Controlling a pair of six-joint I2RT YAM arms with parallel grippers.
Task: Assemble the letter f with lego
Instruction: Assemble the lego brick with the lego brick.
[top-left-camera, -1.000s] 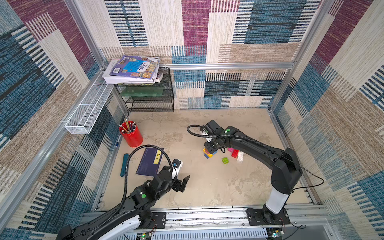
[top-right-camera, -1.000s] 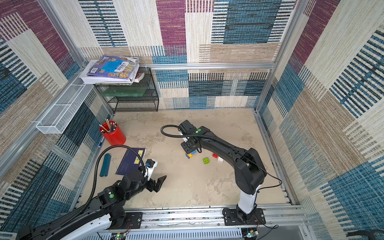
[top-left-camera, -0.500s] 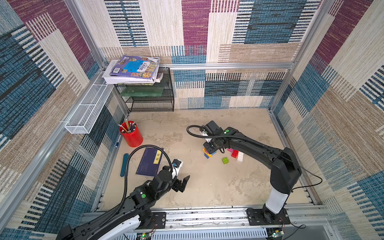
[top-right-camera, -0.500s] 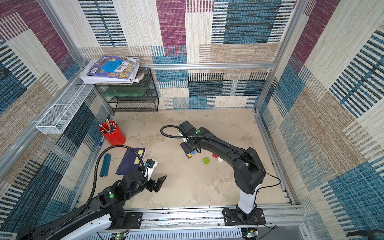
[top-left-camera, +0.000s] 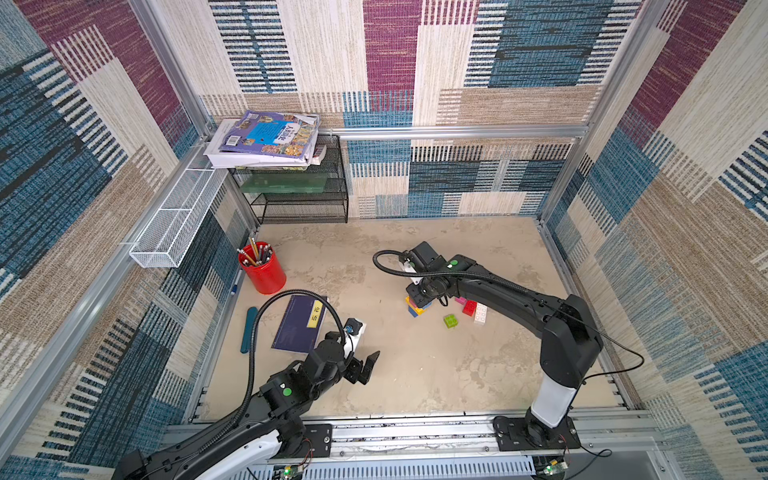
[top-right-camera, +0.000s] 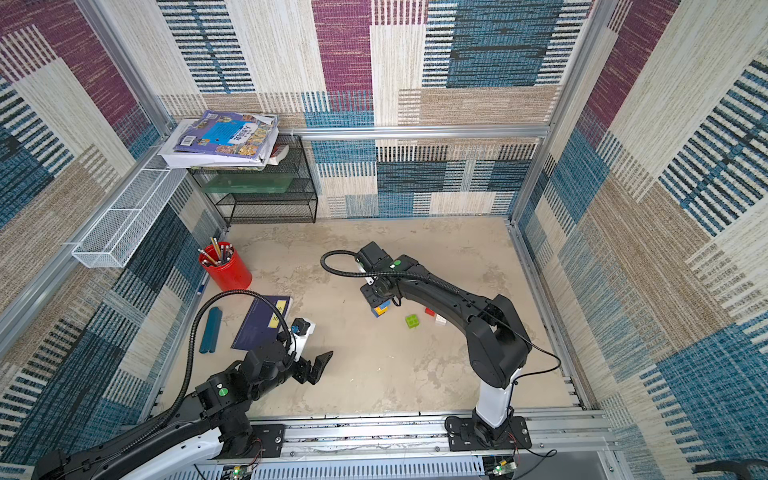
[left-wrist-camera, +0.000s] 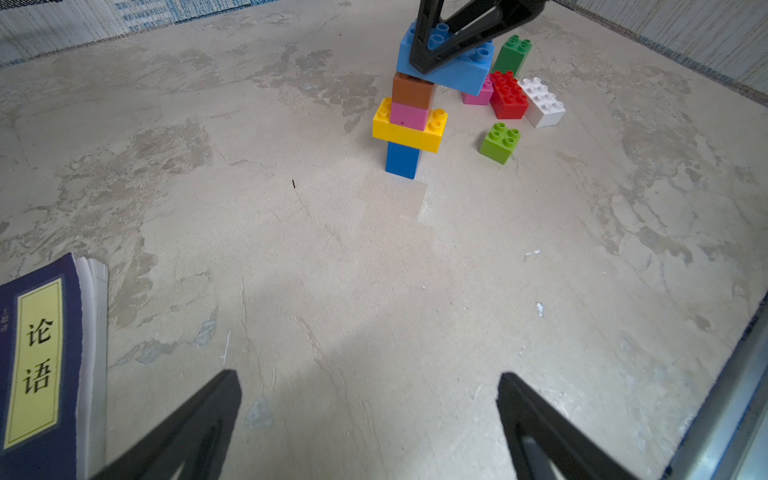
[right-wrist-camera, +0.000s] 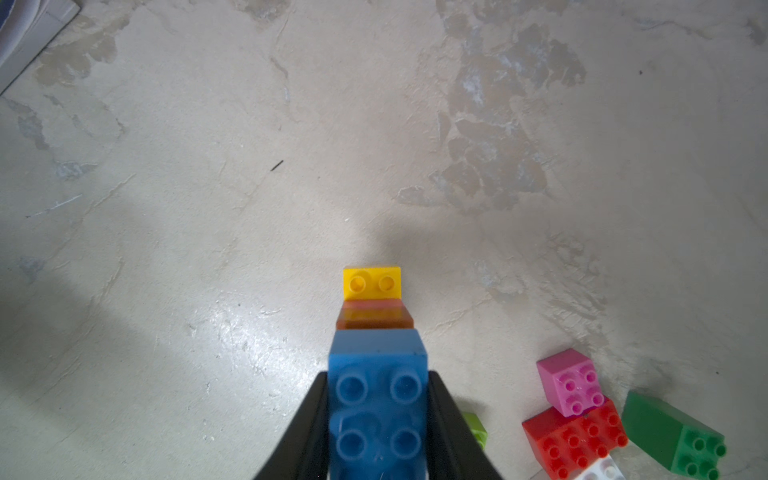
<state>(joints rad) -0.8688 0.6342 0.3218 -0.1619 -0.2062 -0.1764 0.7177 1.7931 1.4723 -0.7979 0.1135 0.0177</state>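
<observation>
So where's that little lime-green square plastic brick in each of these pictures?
In a top view: the lime-green square plastic brick lies loose, down-left of the red oblong plastic brick.
In a top view: lime brick down-left of red brick.
Left wrist view: lime brick nearer the camera than red brick.
Right wrist view: a lime sliver behind a finger of the right tool.
Shared landmark: the red brick.

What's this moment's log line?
right tool: shut on light blue oblong plastic brick atop multicoloured brick tower | left tool: open, empty
</observation>
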